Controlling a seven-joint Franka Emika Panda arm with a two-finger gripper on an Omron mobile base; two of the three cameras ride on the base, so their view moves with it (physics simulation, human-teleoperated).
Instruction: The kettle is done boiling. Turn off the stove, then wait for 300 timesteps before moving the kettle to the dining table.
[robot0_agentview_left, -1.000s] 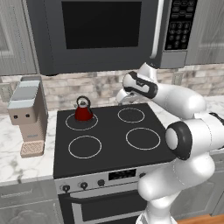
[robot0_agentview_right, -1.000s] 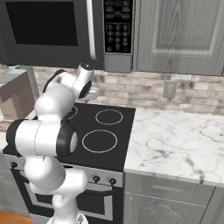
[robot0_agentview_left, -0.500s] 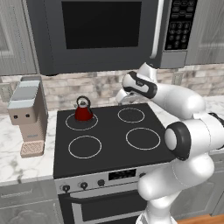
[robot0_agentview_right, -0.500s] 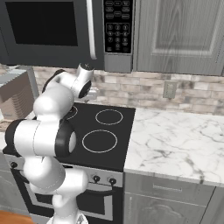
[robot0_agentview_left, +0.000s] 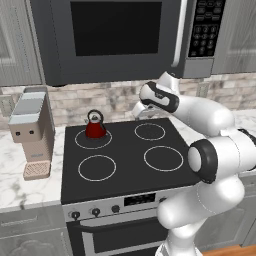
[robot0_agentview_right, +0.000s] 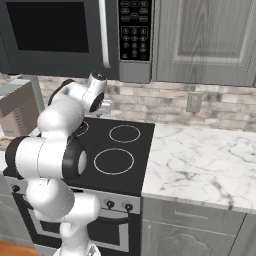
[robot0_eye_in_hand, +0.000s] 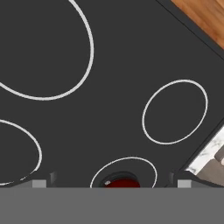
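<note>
From my left camera, the kettle (robot0_agentview_left: 95, 125) sits on the back left ring of the stove (robot0_agentview_left: 125, 165). My gripper (robot0_agentview_left: 141, 111) hangs over the back of the stove, to the right of the kettle and not touching it. A coffee machine (robot0_agentview_left: 33, 131) stands left of the stove.

From my right camera, my arm hides most of the kettle. A marble counter (robot0_agentview_right: 200, 165) lies right of the stove (robot0_agentview_right: 120, 165).

From my hand camera, I look down on the stove (robot0_eye_in_hand: 113, 87). The kettle (robot0_eye_in_hand: 122, 182) peeks in at the bottom. My fingers (robot0_eye_in_hand: 39, 182) are wide apart and hold nothing.

Kettle (robot0_eye_in_hand: 121, 182) cut off below
</note>
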